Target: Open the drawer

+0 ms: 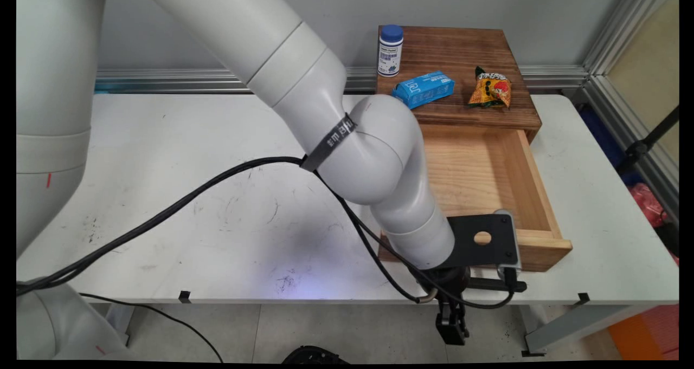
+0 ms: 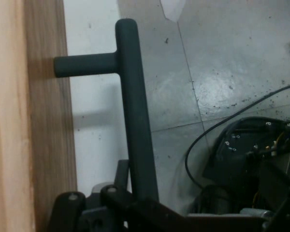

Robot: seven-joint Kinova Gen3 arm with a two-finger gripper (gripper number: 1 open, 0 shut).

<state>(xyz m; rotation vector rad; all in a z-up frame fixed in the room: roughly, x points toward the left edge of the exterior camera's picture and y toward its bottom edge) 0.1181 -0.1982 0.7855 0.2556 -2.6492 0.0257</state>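
One wooden drawer (image 1: 488, 185), pulled open from its cabinet (image 1: 461, 65); rigid and probably weighty. Its dark bar handle (image 2: 135, 121), stiff and smooth, is the place to grasp. Gripper (image 1: 451, 325) sits at the handle; whether clenched, cannot tell. On top: bottle (image 1: 390, 49), blue carton (image 1: 424, 89), snack packet (image 1: 490, 89).

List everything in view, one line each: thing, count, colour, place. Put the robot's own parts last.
Table: one, white, fills the scene's middle.
Wooden box: one, brown, at the table's far right, by the wall.
Drawer: one, pale wood, pulled out of the box toward the near edge.
Drawer handle: one, dark bar, on the drawer's front.
Bottle: one, white with blue cap, upright on the box's left.
Carton: one, blue, lying on the box top.
Snack packet: one, orange, on the box's right.
Cables: black, hanging from the arm.
Arm: one, white, reaching from upper left.
Gripper: one, black, at the drawer handle.
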